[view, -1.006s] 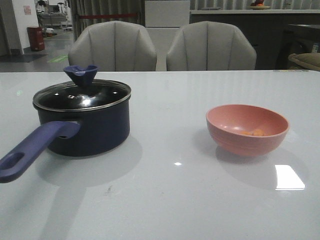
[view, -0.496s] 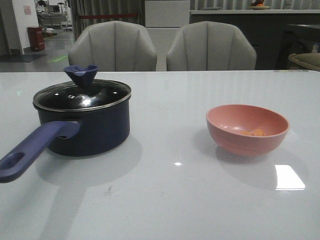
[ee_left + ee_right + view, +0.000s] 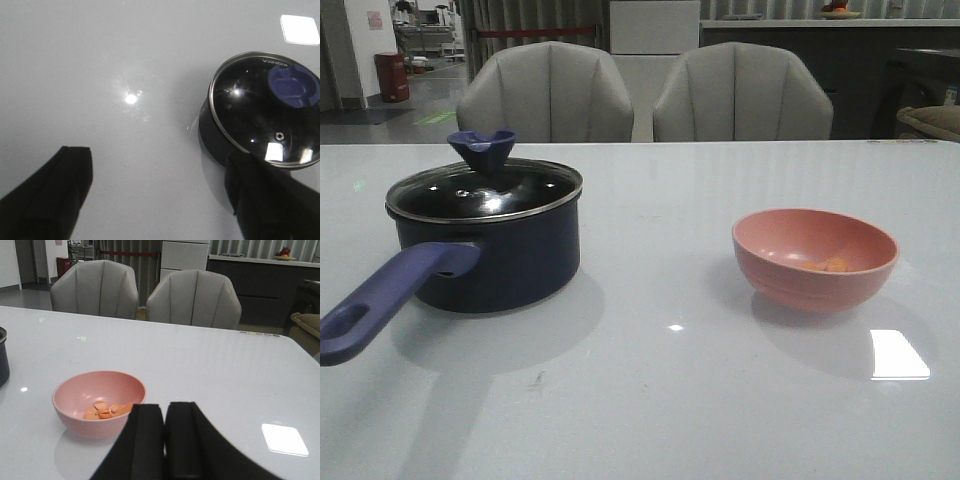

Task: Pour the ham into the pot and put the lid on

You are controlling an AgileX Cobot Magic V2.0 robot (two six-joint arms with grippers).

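Observation:
The dark navy pot (image 3: 495,255) stands on the table's left with its purple-blue handle (image 3: 390,295) pointing to the near left. The glass lid (image 3: 485,190) with its blue knob (image 3: 482,150) sits on the pot; both also show in the left wrist view (image 3: 265,112). The ham (image 3: 830,265) lies as small orange pieces in the pink bowl (image 3: 815,258) on the right, also in the right wrist view (image 3: 107,410). My left gripper (image 3: 160,192) is open and empty above the table beside the pot. My right gripper (image 3: 165,412) is shut and empty, just short of the bowl (image 3: 99,402).
Two grey chairs (image 3: 645,92) stand behind the table's far edge. A bright light reflection (image 3: 898,355) lies on the white table near the bowl. Neither arm shows in the front view.

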